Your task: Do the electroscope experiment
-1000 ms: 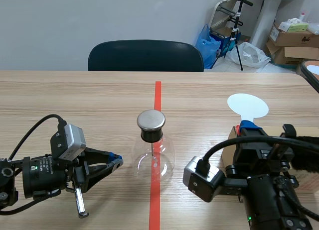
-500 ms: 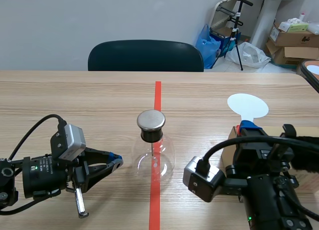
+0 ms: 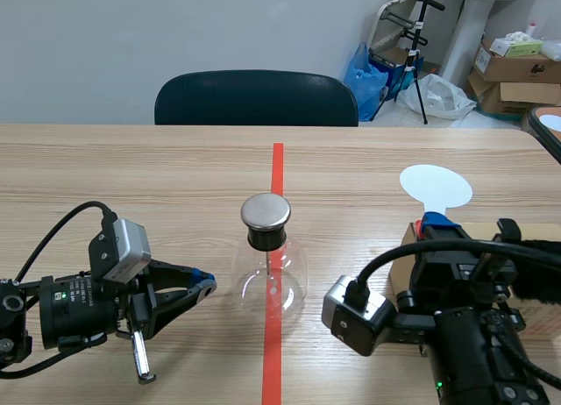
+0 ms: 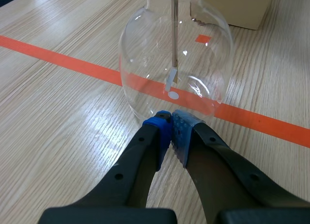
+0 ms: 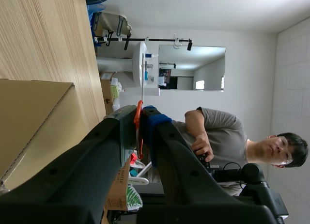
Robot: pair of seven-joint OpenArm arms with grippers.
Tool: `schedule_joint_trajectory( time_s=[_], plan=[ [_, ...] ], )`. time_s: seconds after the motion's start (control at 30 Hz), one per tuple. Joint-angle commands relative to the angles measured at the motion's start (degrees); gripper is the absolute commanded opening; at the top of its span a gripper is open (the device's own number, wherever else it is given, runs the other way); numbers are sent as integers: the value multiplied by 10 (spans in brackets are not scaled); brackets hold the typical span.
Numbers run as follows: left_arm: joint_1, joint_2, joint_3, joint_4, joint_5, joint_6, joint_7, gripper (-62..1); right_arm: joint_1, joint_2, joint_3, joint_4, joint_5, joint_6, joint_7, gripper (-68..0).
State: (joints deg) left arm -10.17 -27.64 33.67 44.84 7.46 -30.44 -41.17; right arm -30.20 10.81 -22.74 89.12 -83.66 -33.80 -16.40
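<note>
Flask [image 3: 270, 287] looks breakable and slippery; hold its neck [image 3: 266, 238]. Left pincer [image 4: 170, 120] is pressed together, empty; right pincer [image 5: 140, 116] clamps a paddle [image 3: 436, 186].

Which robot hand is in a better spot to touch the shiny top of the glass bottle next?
Probably the right. The right hand is shut on the white paddle, which it can swing over to the metal cap. The left hand is shut on nothing, low beside the round belly of the bottle.
</note>
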Motion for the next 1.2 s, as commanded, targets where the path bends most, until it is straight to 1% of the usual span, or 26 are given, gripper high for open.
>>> schedule_joint_trajectory(
  time_s=[0.0, 0.27, 0.47, 0.6, 0.67, 0.97, 1.17],
  plan=[
    [0, 1, -2, 12, -8, -1, -10, -579, 7, 3, 0, 4, 0, -9, 0, -658],
    [0, 1, -2, 12, -8, -1, -10, -579, 7, 3, 0, 4, 0, -9, 4, -658],
    [0, 1, -2, 12, -8, -1, -10, -579, 7, 3, 0, 4, 0, -9, 31, -658],
    [0, 1, -3, 12, -8, -1, -10, -579, 7, 3, 0, 4, 0, -30, 66, -658],
    [0, 1, -3, 12, -8, -1, -10, -579, 7, 3, 0, 4, 0, -35, 87, -658],
    [0, 1, -3, 12, -8, -1, -10, -579, 7, 3, 0, 4, 0, -34, 205, -658],
    [0, 1, -3, 12, -8, -1, -10, -579, 7, 3, 0, 4, 0, -34, 268, -658]
  ],
)
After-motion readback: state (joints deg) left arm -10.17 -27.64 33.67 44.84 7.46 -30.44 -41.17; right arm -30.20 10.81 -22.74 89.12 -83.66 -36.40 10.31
